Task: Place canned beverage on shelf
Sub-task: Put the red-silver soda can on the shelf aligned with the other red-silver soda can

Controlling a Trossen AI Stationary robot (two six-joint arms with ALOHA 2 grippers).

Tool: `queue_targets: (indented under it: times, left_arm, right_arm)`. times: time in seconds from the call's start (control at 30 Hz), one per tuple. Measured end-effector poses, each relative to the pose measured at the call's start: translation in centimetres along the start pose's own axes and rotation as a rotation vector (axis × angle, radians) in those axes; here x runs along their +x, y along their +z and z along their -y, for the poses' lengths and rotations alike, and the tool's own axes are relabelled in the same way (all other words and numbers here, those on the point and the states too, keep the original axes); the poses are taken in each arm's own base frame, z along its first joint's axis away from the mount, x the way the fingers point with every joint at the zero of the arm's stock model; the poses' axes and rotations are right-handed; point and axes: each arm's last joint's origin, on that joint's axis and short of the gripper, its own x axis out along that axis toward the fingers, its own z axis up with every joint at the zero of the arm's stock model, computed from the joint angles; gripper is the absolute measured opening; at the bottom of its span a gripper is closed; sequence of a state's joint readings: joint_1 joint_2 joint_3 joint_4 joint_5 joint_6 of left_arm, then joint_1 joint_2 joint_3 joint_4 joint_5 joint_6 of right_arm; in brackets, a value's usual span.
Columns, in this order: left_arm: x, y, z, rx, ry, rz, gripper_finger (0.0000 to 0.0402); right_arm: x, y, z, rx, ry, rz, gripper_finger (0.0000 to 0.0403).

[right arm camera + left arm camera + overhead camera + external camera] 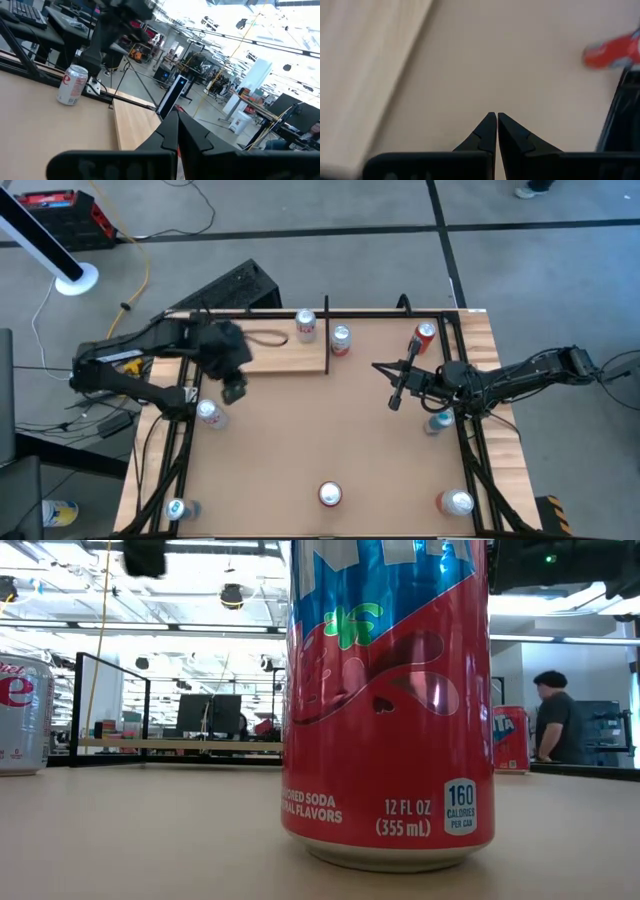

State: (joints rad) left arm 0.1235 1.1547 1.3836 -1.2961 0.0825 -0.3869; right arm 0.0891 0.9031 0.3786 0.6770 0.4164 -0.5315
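Note:
The pale-wood shelf (270, 348) lies flat at the table's far left; it also shows in the low view (180, 745). Two silver cans (306, 326) (341, 340) stand at its right end. A red can (424, 337) stands at the far right. Another red can (329, 495) stands at the near middle and fills the low view (385, 700). My left gripper (233, 390) is shut and empty above the table, just near of the shelf (365, 75). My right gripper (395, 400) is shut and empty at the right of the middle, pointing toward the table's left.
More cans stand around the table: a silver one at the left edge (209, 413), one at the right edge (436, 420), one at the near left corner (178, 508), and an orange one at the near right (457, 502). Black rods run along both side edges. A person stands beyond the table (550, 720).

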Motion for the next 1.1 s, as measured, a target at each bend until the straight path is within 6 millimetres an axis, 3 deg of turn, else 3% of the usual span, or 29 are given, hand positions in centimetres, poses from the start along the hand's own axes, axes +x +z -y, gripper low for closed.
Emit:
queue_targets:
  times: [0.13,0.33,0.47,0.87,1.1]
  left_arm:
    - [-1.1,-2.5,0.8,-0.089,0.019,-0.101,0.0000]
    - [-1.5,-4.0,1.6,-0.077,0.089,-0.113,0.0017]
    - [-1.0,-4.6,1.6,-0.065,0.146,-0.153,0.0063]
    - [3.3,-6.2,1.0,-0.064,0.241,-0.302,0.0245]
    - [5.1,-7.3,0.3,-0.068,0.317,-0.349,0.0298]
  right_arm:
    - [0.0,0.1,0.0,0.003,-0.003,0.006,0.0029]
    - [0.0,0.1,0.0,0.003,-0.003,0.006,0.0029]
    - [0.0,0.0,0.0,0.003,-0.002,0.004,0.0029]
    - [0.0,0.0,0.0,0.002,-0.001,0.003,0.0029]
    - [0.0,0.0,0.0,0.002,-0.001,0.003,0.0029]
